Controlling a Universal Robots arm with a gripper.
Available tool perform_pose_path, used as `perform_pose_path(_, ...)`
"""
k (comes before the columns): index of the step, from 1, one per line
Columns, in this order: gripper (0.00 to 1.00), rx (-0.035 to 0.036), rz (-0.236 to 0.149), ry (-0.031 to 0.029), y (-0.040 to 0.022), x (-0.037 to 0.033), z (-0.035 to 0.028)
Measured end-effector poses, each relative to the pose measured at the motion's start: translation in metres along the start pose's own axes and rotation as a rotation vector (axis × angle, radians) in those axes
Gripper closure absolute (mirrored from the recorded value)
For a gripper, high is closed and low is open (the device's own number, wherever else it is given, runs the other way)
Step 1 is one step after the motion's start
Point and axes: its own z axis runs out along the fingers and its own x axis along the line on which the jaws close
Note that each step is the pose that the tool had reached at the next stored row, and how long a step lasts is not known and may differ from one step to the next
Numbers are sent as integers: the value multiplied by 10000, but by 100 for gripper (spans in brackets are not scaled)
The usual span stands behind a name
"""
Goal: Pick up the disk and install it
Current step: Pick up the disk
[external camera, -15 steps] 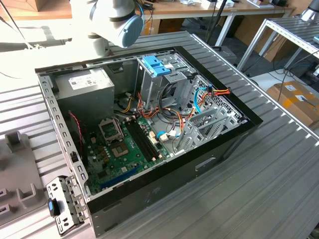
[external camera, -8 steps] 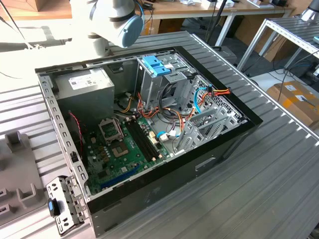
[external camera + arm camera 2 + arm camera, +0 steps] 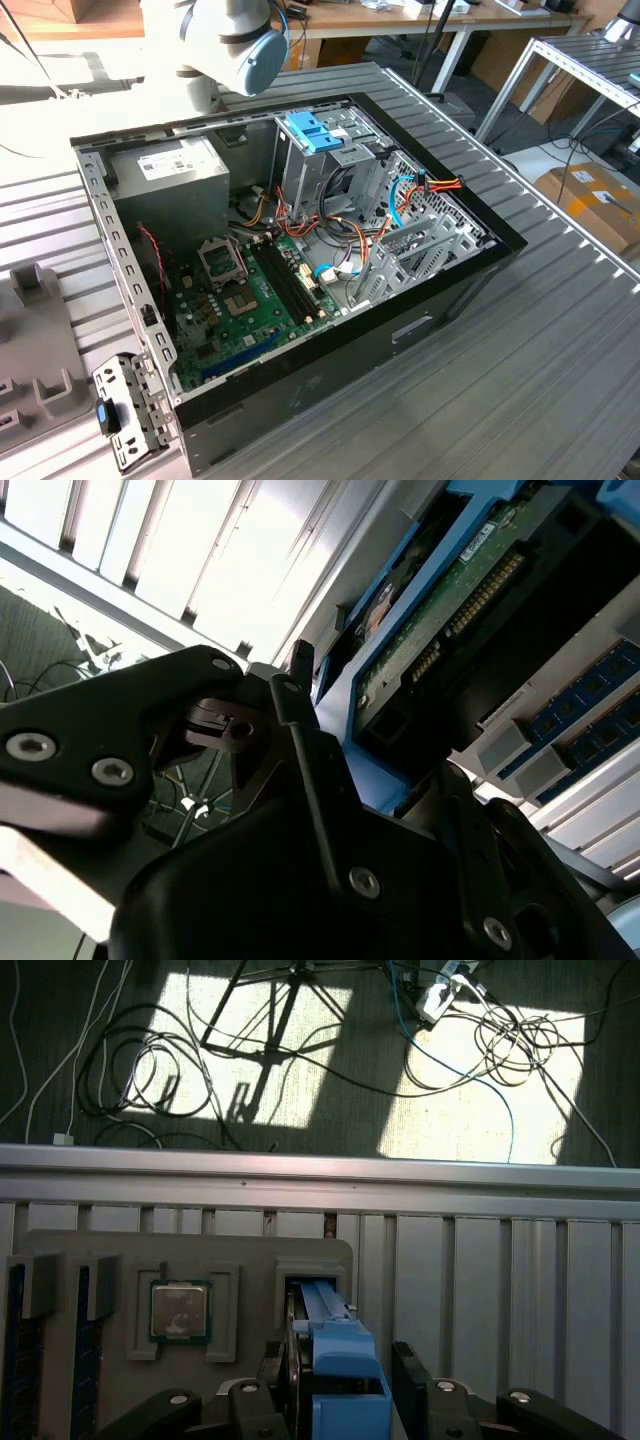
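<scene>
**Exterior view, from the exterior view's left to its right.** Grey fixture tray (image 3: pixel 35 330) at the edge, with a small metal bracket (image 3: pixel 122 412) carrying a blue clip just beside it. Open computer case (image 3: pixel 300 395) lying on the slatted table (image 3: pixel 520 380). Inside the case: grey power supply (image 3: pixel 170 190) with a white sticker, green motherboard (image 3: pixel 235 300) in front of it, then the tall drive cage (image 3: pixel 335 175) topped by a light-blue bracket (image 3: pixel 315 130), then a tangle of orange, red and blue wiring (image 3: pixel 400 200). Arm (image 3: pixel 240 40) with a blue-capped joint above the far rim of the case. Cardboard box (image 3: pixel 600 200) on the floor at the exterior view's right edge.

**First wrist view.** Dark-blue memory modules (image 3: pixel 15 1330) standing in slots of the fixture tray. Square processor (image 3: pixel 180 1310) lying flat in its own recess. The disk (image 3: pixel 325 1310) standing on edge in the neighbouring slot, blue rail facing the camera. Gripper (image 3: pixel 345 1380) astride the disk, fingers (image 3: pixel 405 1370) flanking it, one just beside each broad face. Cannot tell whether clamped on the disk or a hair apart from it. Past the table's rail, a sunlit floor strewn with floor cables (image 3: pixel 150 1070).

**Second wrist view.** Black gripper (image 3: pixel 378 718) in the foreground. The disk (image 3: pixel 440 610) past it, with green circuit board and blue rail showing, and memory modules (image 3: pixel 590 705) just beside it.
</scene>
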Motion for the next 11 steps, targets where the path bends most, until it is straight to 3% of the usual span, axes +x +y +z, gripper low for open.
perform_pose_path(4, 63, 1, -1, -1, -1, 0, 0)
perform_pose_path(11, 63, 0, -5, 0, -5, -1, 0)
